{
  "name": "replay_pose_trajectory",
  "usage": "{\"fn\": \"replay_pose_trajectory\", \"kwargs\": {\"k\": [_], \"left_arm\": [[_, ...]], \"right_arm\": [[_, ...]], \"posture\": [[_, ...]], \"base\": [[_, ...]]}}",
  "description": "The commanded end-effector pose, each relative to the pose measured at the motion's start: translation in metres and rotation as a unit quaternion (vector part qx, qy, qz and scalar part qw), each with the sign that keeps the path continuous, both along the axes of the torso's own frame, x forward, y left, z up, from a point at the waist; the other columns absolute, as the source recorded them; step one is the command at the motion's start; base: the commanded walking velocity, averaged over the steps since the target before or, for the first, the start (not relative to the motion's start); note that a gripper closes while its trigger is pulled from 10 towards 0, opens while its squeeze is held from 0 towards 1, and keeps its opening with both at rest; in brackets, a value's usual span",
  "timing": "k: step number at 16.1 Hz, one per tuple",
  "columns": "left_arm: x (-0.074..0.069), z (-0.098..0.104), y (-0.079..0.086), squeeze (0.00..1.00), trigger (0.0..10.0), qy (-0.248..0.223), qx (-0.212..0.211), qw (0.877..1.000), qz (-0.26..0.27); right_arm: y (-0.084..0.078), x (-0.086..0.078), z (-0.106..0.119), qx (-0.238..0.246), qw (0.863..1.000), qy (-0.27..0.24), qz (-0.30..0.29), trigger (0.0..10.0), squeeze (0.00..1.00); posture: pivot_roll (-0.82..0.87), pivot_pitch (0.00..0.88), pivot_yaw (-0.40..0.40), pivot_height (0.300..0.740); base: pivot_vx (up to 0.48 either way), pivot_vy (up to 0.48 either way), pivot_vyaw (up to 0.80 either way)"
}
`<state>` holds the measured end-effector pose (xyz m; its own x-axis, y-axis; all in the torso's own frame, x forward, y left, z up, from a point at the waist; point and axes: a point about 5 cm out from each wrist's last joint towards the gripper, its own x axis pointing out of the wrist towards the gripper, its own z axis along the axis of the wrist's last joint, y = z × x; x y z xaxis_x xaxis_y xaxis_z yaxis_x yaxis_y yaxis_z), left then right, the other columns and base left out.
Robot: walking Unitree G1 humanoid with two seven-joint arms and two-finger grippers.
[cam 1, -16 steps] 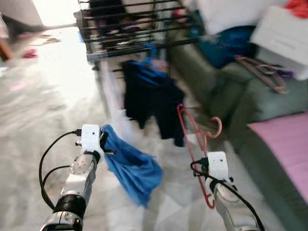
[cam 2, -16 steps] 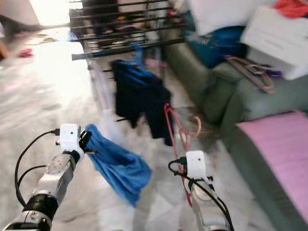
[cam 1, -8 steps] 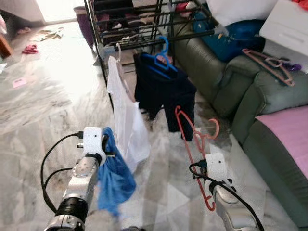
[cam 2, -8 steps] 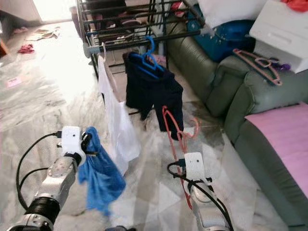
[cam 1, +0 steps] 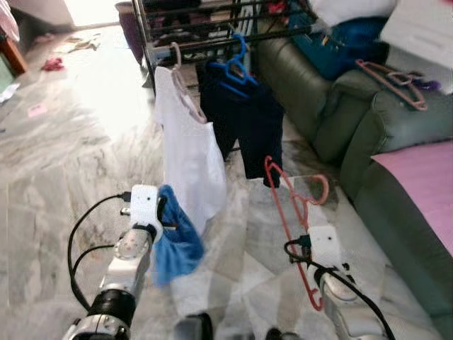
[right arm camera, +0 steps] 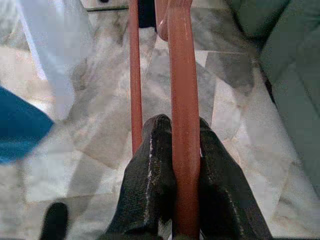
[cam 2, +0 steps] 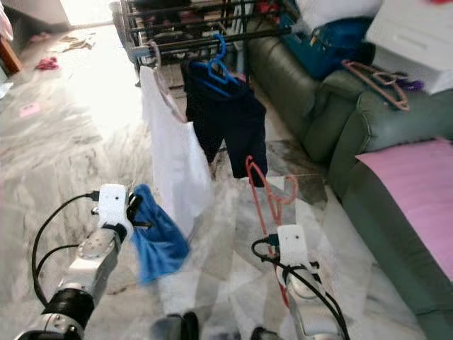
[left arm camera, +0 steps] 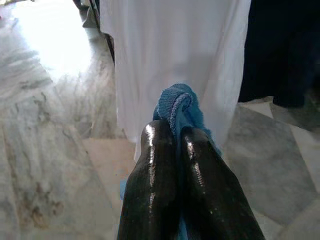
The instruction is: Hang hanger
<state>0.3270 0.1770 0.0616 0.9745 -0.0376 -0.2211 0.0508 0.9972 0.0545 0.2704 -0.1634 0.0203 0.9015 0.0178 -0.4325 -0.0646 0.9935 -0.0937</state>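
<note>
Right claw (right arm camera: 172, 150) clamps one red hanger (cam 1: 289, 212); left claw (left arm camera: 172, 145) pinches one blue cloth (cam 1: 177, 237); two garments (cam 1: 187, 142) hang on the rack (cam 1: 212, 35).

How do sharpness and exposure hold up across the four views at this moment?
Left eye view: mostly sharp, but the floor by the drying rack is blown out white. Right eye view: the same glare at the upper left. Left wrist view: glints on the fingers, blue cloth crisp. Right wrist view: red hanger sharp, white garment soft and hazy.
</note>
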Motion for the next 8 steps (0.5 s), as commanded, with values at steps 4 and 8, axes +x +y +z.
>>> {"fn": "replay_pose_trajectory", "kwargs": {"k": [4, 8], "left_arm": [[0.0013, 0.0032, -0.0022, 0.0, 10.0, -0.006, 0.004, 1.0, -0.004], [0.0008, 0.0036, -0.0037, 0.0, 10.0, -0.009, 0.005, 1.0, -0.014]], "right_arm": [[0.002, -0.0034, -0.0015, 0.003, 1.0, 0.001, 0.0, 10.0, 0.0], [0.0018, -0.0037, -0.0015, 0.002, 1.0, 0.001, 0.001, 10.0, 0.0]], "posture": [[0.04, 0.136, 0.057, 0.74], [0.04, 0.138, 0.058, 0.74]], "base": [[-0.367, 0.0, 0.0], [-0.261, 0.0, 0.0]]}}
